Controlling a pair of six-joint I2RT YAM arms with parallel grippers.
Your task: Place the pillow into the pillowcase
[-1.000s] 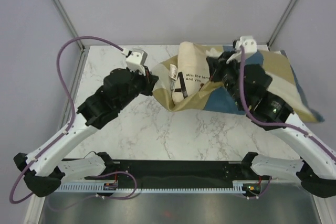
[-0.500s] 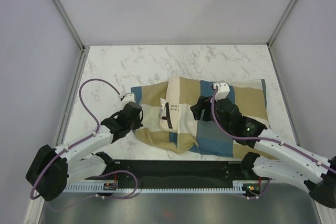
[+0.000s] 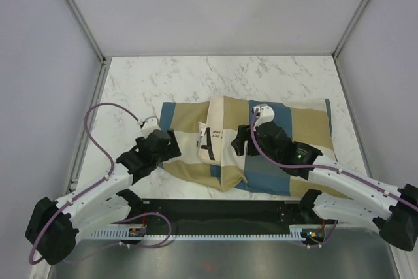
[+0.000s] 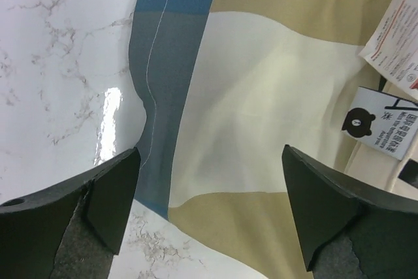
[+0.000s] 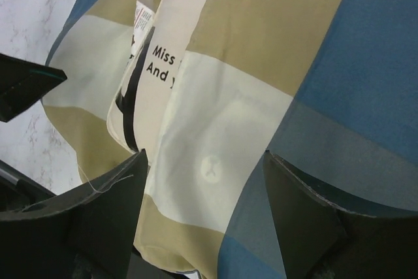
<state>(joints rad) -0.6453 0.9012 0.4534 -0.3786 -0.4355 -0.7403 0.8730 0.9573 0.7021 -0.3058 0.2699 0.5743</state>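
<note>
Left gripper (image 3: 163,143) and right gripper (image 3: 240,142) hang spread and empty over the pillowcase (image 3: 307,119), a strip of pillow (image 3: 217,130) bare between them; tucking looks unfinished, so next pinch the pillowcase beside it and pull across.

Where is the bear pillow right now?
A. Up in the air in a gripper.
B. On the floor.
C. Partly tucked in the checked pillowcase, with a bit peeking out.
C: only a strip of the cream pillow with its writing shows, and the checked pillowcase covers the rest.
</note>
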